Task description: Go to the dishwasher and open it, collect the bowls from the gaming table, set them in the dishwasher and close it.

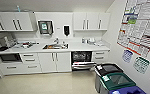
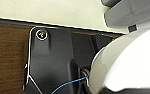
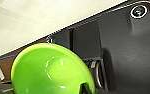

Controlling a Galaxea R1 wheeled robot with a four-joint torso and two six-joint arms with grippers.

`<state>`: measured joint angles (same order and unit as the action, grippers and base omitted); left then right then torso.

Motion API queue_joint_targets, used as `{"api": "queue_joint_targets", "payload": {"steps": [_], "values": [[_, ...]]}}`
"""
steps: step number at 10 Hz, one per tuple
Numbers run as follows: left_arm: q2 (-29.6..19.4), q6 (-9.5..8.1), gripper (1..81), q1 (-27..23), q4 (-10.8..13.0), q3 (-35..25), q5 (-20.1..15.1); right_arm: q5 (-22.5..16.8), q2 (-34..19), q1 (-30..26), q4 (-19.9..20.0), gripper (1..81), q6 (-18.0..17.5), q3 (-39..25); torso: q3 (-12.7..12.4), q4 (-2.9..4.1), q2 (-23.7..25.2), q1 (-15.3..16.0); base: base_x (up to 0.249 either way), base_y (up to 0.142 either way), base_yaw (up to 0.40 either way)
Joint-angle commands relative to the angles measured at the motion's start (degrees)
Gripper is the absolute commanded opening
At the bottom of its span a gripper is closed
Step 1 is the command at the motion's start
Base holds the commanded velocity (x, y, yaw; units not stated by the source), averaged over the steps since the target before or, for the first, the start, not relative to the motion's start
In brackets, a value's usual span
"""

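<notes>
From the head view, a kitchenette fills the far wall. The dishwasher (image 1: 81, 60) sits under the white table (image 1: 73, 47), right of the sink (image 1: 55, 46); its door is dropped open, the dark interior and a wire rack showing, though the rack's contents are too blurred to read. White cabinet doors (image 1: 54, 62) stand to its left, drawers (image 1: 100, 56) to its right, and an oven (image 1: 9, 58) sits at the far left. Upper cabinets (image 1: 14, 22) run along the wall, with a paper dispenser (image 1: 45, 27) and a soap dispenser (image 1: 66, 30) between them. Small items on the table are hard to make out. Near right, waste bins (image 1: 116, 80) with black, green and blue lids are cut off by the edge, and posters (image 1: 138, 25) cover the right wall.

In the left wrist view, a white bowl (image 2: 126, 65) looms large, cut off at the edge, against the robot's dark plate; a thin blue cable (image 2: 71, 83) runs beside it, over the dark plate. The left jaws are hidden, so I cannot tell whether they are apart or together.

In the right wrist view, a bright green bowl (image 3: 51, 70) shows large, its lower part cut off. A dark piece overlaps its rim, but I cannot tell whether the right jaws are clamped on it.
</notes>
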<state>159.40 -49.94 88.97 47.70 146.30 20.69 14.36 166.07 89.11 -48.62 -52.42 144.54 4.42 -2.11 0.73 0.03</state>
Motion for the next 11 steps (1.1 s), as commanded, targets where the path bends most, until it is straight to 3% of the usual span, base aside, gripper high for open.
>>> {"api": "queue_joint_targets", "payload": {"steps": [1,11], "values": [[-1.4,-0.24,1.0,-1.9,-0.2,-0.1,-0.3,-1.0,-0.3,-2.2,-1.0,1.0,0.2,-0.3,0.0,0.0,0.0,0.0,0.203,0.061,0.0],[-1.4,-0.24,1.0,-1.9,-0.2,-0.1,-0.3,-1.0,-0.2,-2.5,-1.0,1.0,0.2,-0.2,0.0,0.0,0.0,0.0,0.178,0.006,0.0]]}}
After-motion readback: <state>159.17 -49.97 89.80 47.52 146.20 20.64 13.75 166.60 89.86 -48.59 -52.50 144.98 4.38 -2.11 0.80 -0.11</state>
